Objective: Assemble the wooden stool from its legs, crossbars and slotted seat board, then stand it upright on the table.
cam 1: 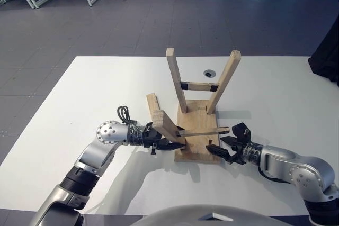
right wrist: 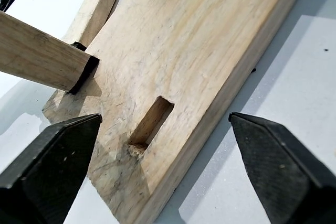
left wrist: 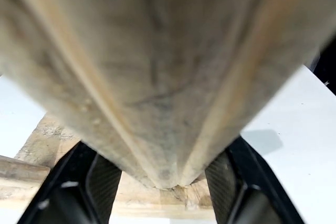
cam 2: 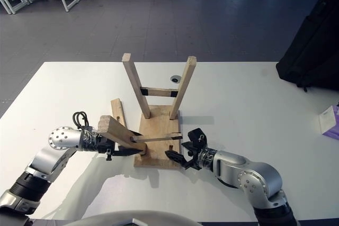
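Roughly half done: two crossbar-joined legs (cam 1: 176, 80) stand in the seat board (cam 1: 197, 125) lying flat on the tabletop (cam 1: 106, 88), the left gripper (cam 1: 173, 144) clenches its fingers on a third leg (cam 1: 167, 123) tilted at the board's near edge, and the right gripper (cam 1: 222, 146) gapes around an empty slot (right wrist: 151, 121).

Silver arms (cam 1: 92, 154), blk L hand (cam 1: 177, 144), blk R hand (cam 1: 214, 144), looped blk cable (cam 1: 123, 113)

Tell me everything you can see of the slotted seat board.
The seat board is a pale rectangular plank of bare-looking wood lying flat on the white table. Two legs stand in its far end, joined by a crossbar. An empty slot shows near its near right corner, beside the open right claw. The left claw holds a third leg at its near left corner.
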`<state>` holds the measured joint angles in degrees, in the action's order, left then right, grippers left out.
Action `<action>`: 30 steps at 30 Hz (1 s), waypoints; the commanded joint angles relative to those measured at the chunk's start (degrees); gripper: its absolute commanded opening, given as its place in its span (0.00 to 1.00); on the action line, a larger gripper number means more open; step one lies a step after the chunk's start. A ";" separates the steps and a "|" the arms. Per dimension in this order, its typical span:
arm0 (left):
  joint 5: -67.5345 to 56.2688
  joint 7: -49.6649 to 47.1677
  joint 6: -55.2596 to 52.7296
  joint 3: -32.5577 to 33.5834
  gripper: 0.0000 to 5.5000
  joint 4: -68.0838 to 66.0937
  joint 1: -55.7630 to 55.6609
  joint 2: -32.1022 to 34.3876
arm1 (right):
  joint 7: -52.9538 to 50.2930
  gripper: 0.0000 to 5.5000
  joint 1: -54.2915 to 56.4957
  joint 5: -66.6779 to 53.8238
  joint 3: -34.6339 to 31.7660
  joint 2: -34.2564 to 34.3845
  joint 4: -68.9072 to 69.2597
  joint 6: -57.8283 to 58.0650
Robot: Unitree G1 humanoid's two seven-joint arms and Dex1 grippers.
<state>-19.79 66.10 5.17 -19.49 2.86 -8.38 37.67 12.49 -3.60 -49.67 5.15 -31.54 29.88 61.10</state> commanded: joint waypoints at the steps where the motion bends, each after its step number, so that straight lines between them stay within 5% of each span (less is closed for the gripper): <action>1: 11.10 -2.92 -4.54 -2.82 0.44 -6.85 -1.69 1.94 | -1.01 0.82 0.26 1.41 -1.24 1.16 0.28 0.56; 9: 8.95 0.47 -6.67 0.90 0.65 -6.67 -10.44 0.23 | -1.12 0.82 -0.23 3.05 -1.63 2.63 0.31 1.14; 17: 5.70 4.56 -18.48 6.37 0.82 -2.12 -6.74 9.07 | -1.05 0.82 -2.07 3.66 -3.70 2.83 1.06 1.47; 20: 1.83 -15.20 -33.55 17.73 0.82 8.89 -2.09 1.38 | -1.96 0.82 -3.32 4.07 -4.94 3.66 1.49 1.10; 23: 1.22 -40.08 -52.23 27.27 0.82 24.25 5.17 -14.09 | -3.95 0.82 -5.58 5.27 -6.99 5.02 1.45 0.39; 30: 8.66 -63.48 -67.10 20.26 0.82 36.82 17.55 -32.72 | -5.40 0.82 -4.69 6.42 -8.37 5.63 0.99 2.07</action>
<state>-12.10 5.35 -60.08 2.45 38.80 9.71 7.30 7.43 -8.81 -43.97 -3.06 -25.63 30.86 61.89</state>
